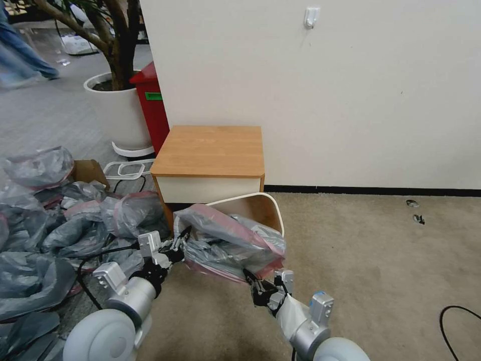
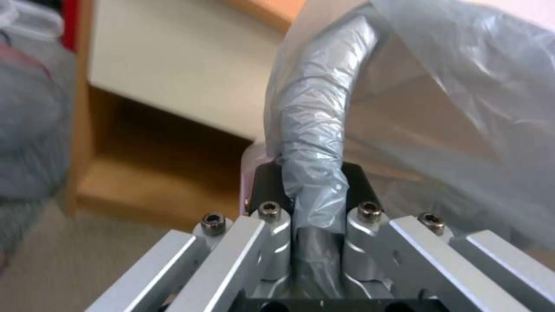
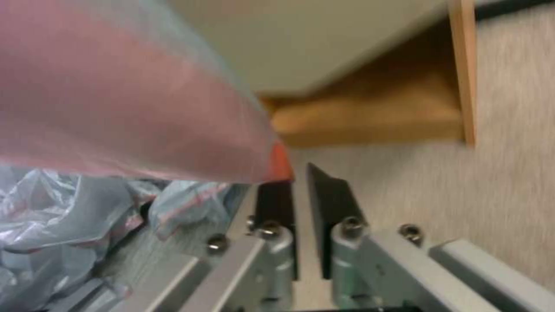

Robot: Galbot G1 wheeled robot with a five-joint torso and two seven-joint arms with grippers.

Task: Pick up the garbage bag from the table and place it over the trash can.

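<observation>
The trash can (image 1: 260, 206), beige with a pale rim, stands tilted on the carpet right in front of the table (image 1: 210, 148), whose top is bare. The garbage bag (image 1: 225, 240), grey with a pink rim band, is stretched across the can's near side. At the bag's left end my left gripper (image 1: 178, 249) is shut on a twisted strand of the bag (image 2: 315, 130); its gripper (image 2: 315, 190) pinches the plastic between the pads. My right gripper (image 1: 256, 287) sits at the bag's lower right corner. In the right wrist view that gripper (image 3: 303, 190) shows a narrow empty gap, with the pink band (image 3: 115, 108) beside one finger.
A heap of similar grey bags (image 1: 50, 230) covers the floor to the left. Behind it stand a cardboard box (image 1: 90, 170), a white plant pot (image 1: 117, 110) and a red bin (image 1: 153, 105). A wall backs the table. Open carpet lies to the right, with a black cable (image 1: 461, 321).
</observation>
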